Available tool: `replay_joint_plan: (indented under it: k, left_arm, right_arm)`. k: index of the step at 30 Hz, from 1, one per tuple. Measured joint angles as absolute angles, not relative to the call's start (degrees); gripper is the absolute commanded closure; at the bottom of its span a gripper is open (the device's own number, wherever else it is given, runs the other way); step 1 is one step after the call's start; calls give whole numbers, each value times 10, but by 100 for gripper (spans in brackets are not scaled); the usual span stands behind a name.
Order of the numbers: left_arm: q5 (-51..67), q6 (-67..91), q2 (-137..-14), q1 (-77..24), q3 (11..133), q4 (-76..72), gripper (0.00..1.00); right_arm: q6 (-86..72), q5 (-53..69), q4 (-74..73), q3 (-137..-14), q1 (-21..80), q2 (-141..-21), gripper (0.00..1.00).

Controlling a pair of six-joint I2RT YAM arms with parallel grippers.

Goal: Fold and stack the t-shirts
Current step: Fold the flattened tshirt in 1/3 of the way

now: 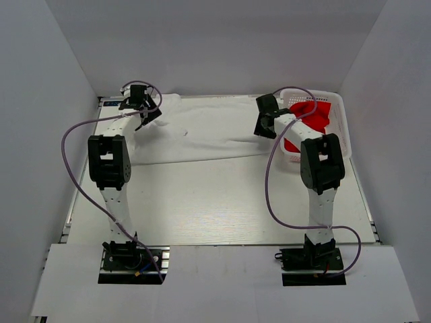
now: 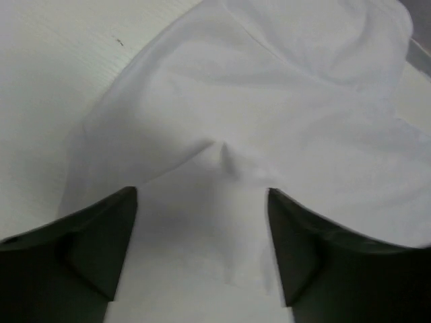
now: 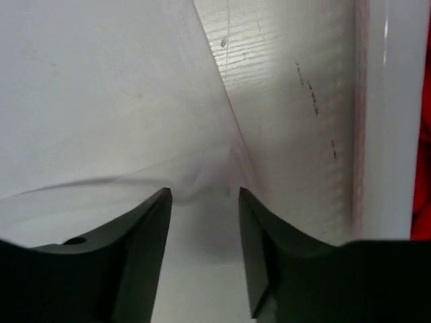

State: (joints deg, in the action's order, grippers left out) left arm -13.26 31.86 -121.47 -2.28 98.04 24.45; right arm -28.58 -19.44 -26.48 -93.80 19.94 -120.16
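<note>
The large white t-shirt [image 1: 202, 131] lies spread across the back of the table. My left gripper [image 1: 145, 113] is at its back left part. In the left wrist view the jaws stand wide apart [image 2: 202, 222] with wrinkled white cloth [image 2: 269, 101] lying between and beyond them. My right gripper [image 1: 264, 125] is at the shirt's right edge. In the right wrist view its jaws [image 3: 204, 202] stand a narrow gap apart, with the white cloth [image 3: 101, 87] and a small pucker between the tips. The red t-shirt [image 1: 314, 118] lies bunched in the basket.
The white lattice basket [image 1: 340, 128] stands at the back right, close beside my right arm; its wall shows in the right wrist view [image 3: 387, 134]. Purple cables loop from both arms. White walls enclose the table on three sides.
</note>
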Motion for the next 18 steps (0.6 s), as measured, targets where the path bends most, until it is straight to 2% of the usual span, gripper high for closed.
replay_joint_plan:
  k: [1, 2, 8, 14, 18]
  left_arm:
    - [-136, 321, -1226, -22, 994, 251, 0]
    - [-140, 320, -1237, -21, 1012, 262, 0]
    - [-149, 323, -1247, -13, 1067, 304, 0]
    - [-116, 338, -1132, -10, 870, 265, 0]
    - [-112, 353, -1112, -10, 791, 257, 0]
  right_arm:
    - [-282, -191, -265, -942, 199, -1203, 34]
    - [-278, -187, -265, -945, 199, -1203, 10]
    - [-256, -151, -243, -941, 205, -1194, 10]
    - [-235, -110, -209, -882, 228, -1157, 10]
    - [-229, -101, -191, -874, 246, -1157, 10]
